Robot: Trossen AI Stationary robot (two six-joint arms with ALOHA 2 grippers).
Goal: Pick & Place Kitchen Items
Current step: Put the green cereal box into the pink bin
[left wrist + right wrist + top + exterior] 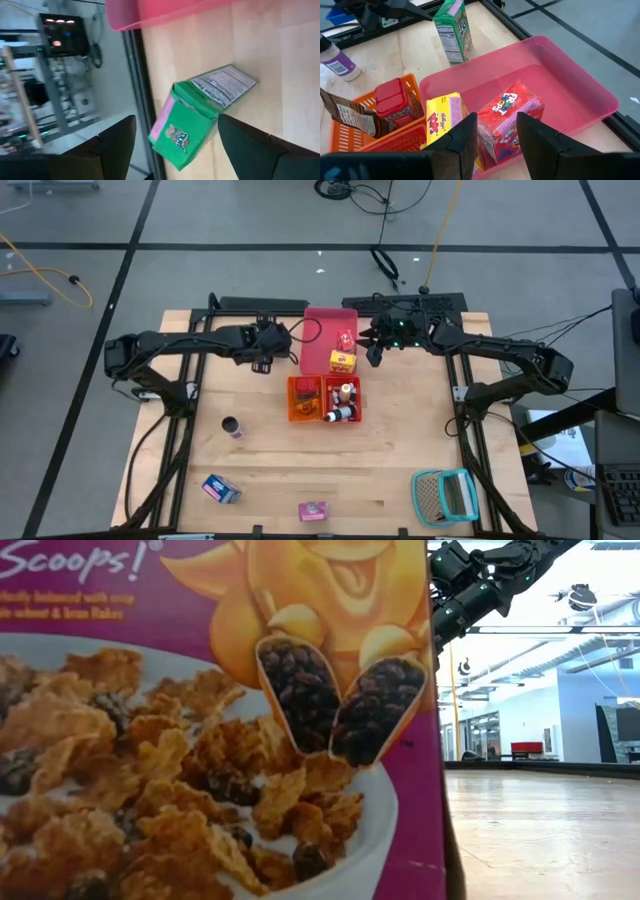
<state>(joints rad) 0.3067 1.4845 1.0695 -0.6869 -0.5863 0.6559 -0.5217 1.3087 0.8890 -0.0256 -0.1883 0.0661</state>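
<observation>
From above, the left gripper (268,350) sits just left of the pink tray (322,320); its wrist view frames the green box (197,117) between wide-open fingers, while the right gripper (492,132) hovers, parted, over the red box (512,120).

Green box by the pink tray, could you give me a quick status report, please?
Left gripper open, straddling the green box. Right gripper open above the red box in the pink tray. Nothing blocking.

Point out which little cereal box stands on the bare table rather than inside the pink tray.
The green box stands upright on the wood beside the pink tray; the red box and yellow box sit inside.
</observation>
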